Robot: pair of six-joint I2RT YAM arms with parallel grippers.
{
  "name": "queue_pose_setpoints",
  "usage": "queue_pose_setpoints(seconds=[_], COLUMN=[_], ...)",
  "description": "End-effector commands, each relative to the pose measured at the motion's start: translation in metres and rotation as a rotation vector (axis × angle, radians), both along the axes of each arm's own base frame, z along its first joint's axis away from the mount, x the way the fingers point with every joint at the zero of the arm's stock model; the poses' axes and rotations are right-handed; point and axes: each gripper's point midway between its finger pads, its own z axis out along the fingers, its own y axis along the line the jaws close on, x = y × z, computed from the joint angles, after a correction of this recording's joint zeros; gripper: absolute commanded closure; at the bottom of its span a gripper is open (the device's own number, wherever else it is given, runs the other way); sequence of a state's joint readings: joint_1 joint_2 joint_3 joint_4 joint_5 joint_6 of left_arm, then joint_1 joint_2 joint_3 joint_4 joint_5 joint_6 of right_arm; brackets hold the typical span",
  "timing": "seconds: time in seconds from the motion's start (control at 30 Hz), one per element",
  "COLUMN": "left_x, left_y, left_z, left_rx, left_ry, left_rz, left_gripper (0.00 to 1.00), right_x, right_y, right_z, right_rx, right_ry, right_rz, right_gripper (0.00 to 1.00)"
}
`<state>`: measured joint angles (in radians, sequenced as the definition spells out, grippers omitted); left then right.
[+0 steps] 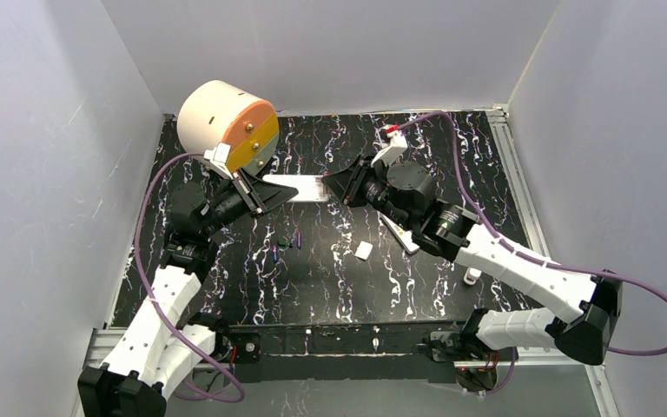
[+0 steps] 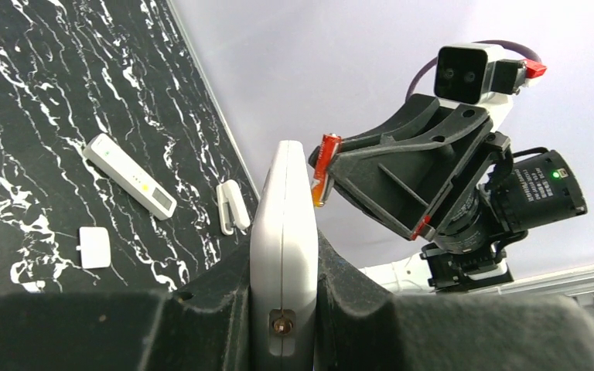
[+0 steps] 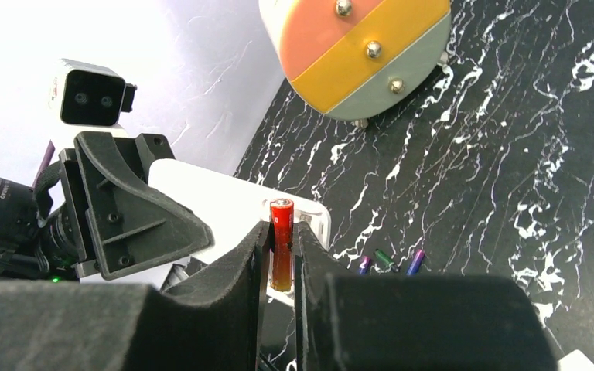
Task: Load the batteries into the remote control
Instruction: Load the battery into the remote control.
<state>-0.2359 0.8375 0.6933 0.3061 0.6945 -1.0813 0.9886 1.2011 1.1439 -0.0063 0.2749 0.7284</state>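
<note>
Above the black marbled table (image 1: 313, 287), the left gripper (image 1: 269, 193) clamps the white remote (image 2: 282, 224) aloft so the right gripper (image 1: 343, 185), pinching a red-orange battery (image 3: 281, 236), can seat it.

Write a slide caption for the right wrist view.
Right gripper holds a red battery at the remote gripped by the left gripper.
</note>
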Motion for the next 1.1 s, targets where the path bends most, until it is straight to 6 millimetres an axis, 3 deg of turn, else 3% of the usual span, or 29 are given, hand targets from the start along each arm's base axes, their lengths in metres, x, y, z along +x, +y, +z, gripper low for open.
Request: queue_pose_setpoints(seconds=[0.0,0.43,0.77,1.07], left_x=[-0.008,0.0,0.002,0.004], left_y=[-0.002,-0.002,0.001,0.003], left_z=[0.02,0.032,0.039,0.039], left_rx=[-0.047,-0.172,-0.242,-0.277], left_ry=[-0.059,0.07,0.065,0.073], left_rz=[-0.029,-0.008,0.015,0.028], left_gripper=[1.0,1.0,1.0,1.0], right_x=[0.005,0.018,0.025,0.026], right_y=[0.01,0.016,0.024,0.023], right_z=[0.043,0.043,0.038,0.033], right_rx=[0.051,0.016,-0.024,-0.048], right_ry=[-0.13,-0.188,-0.199,-0.195], right_rz=[0.03,0.001,-0.033,-0.056], right_gripper=[0.76,0.73,0.72,0.8])
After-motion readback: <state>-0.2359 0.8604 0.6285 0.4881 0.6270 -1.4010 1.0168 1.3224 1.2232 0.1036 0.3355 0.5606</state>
